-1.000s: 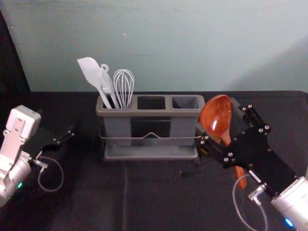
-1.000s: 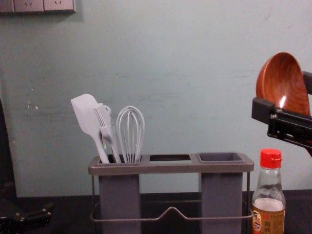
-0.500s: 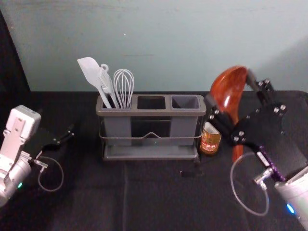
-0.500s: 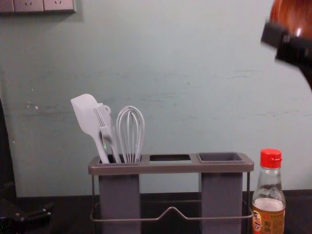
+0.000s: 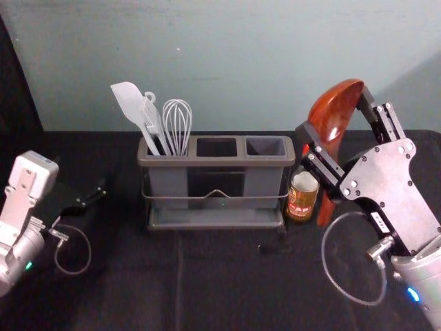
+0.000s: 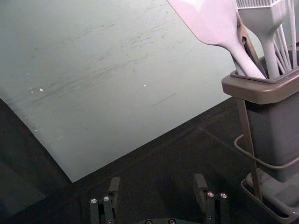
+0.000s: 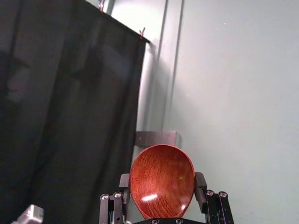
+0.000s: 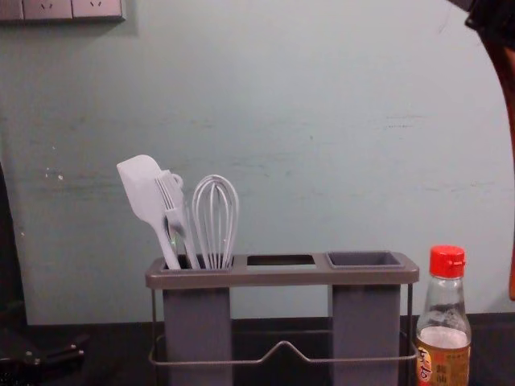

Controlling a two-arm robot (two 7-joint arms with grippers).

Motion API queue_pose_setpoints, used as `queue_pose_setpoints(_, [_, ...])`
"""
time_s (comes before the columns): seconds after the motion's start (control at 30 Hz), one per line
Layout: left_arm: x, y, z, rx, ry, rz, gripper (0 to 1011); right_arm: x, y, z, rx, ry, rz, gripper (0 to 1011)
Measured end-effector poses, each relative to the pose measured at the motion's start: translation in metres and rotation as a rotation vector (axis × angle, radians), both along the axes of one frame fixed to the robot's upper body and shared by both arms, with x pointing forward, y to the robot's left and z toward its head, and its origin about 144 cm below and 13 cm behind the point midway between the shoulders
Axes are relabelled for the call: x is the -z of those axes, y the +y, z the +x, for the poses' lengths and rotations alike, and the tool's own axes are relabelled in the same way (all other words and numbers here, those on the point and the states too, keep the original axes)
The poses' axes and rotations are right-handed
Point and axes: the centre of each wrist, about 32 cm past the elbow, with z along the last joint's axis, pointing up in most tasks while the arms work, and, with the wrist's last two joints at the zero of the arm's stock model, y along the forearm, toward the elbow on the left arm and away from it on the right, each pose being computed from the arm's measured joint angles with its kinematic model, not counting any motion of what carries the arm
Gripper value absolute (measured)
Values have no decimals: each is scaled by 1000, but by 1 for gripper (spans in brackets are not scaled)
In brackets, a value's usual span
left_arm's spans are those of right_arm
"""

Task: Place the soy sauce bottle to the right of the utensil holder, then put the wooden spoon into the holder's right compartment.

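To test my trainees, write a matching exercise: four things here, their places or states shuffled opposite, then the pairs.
1. Wooden spoon
2. Soy sauce bottle
3. Whisk
4. Left gripper

A. In the left compartment of the utensil holder
B. Jaws apart, left of the holder
C. Between the jaws of the right gripper
D. Standing right of the holder

Pairs: 1-C, 2-D, 3-A, 4-B
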Motion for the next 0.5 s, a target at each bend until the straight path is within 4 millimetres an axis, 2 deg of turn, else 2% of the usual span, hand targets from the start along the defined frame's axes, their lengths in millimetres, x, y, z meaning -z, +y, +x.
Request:
queue_pose_setpoints(0.27, [0, 0, 0, 0, 0, 0, 1011, -2, -18, 32, -119, -45, -40, 835])
queue_pose_setpoints(0.4, [0, 0, 0, 0, 0, 0, 1011, -13, -24, 63, -193, -80, -32, 835])
queue_pose_setpoints(0.47, [0, 0, 0, 0, 0, 0, 1011, -15, -24, 68, -201, -86, -25, 835])
queue_pose_setpoints(0.5, [0, 0, 0, 0, 0, 0, 1012, -18, -23, 79, -212, -90, -11, 835])
